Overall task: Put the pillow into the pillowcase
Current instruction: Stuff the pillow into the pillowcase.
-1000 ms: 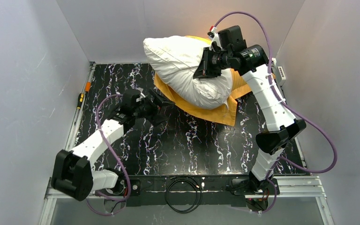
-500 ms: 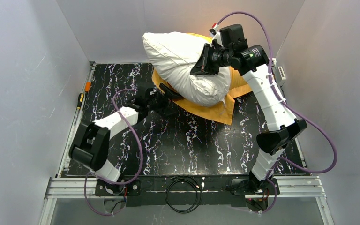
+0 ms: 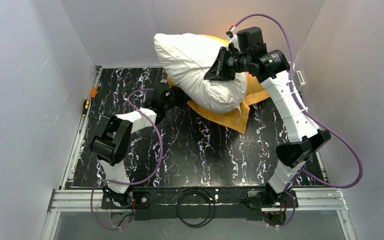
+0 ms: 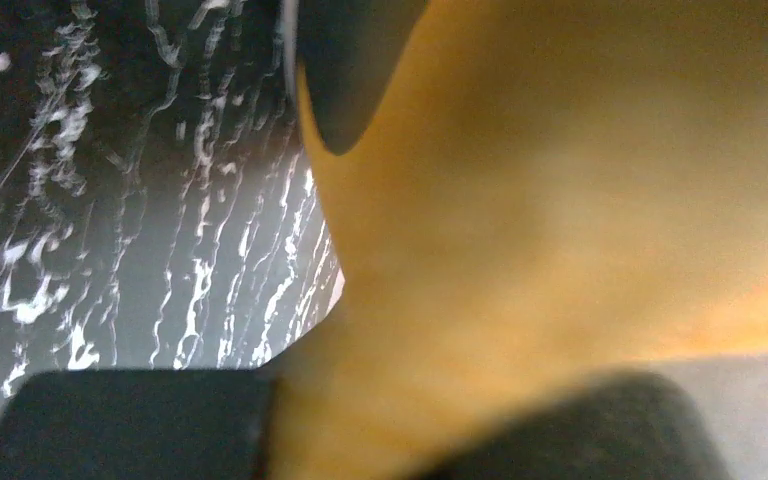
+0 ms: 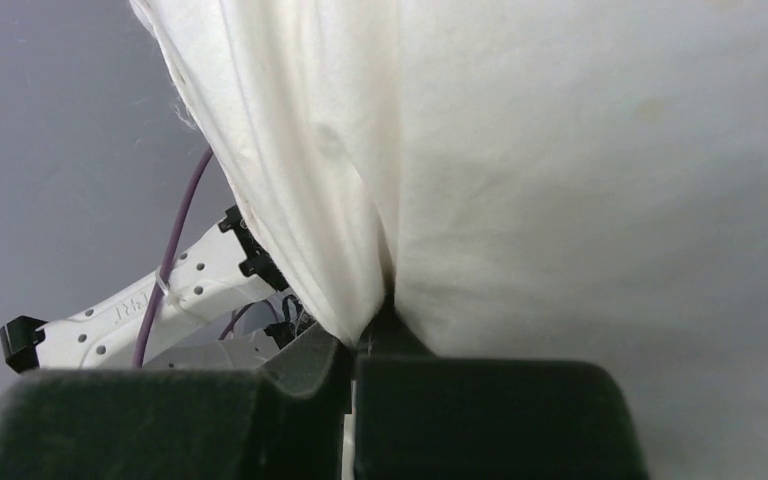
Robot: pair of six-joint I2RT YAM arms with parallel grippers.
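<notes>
The plump off-white pillow hangs lifted at the back of the table, and my right gripper is shut on a fold of its right side. The right wrist view shows white pillow cloth pinched where the right gripper closes. The orange pillowcase lies under and behind the pillow. My left gripper is at the pillowcase's left edge, beneath the pillow. In the left wrist view, orange pillowcase fabric fills the narrow gap of the left gripper.
The black marbled table is boxed in by grey walls on three sides. A screwdriver lies along the left rail. A coiled black cable sits between the arm bases. A white power strip lies at the right edge.
My left arm reached forward and right to the pillowcase's edge under the pillow, and its jaws closed in on the orange fabric. The right gripper lifted the pillow slightly.
</notes>
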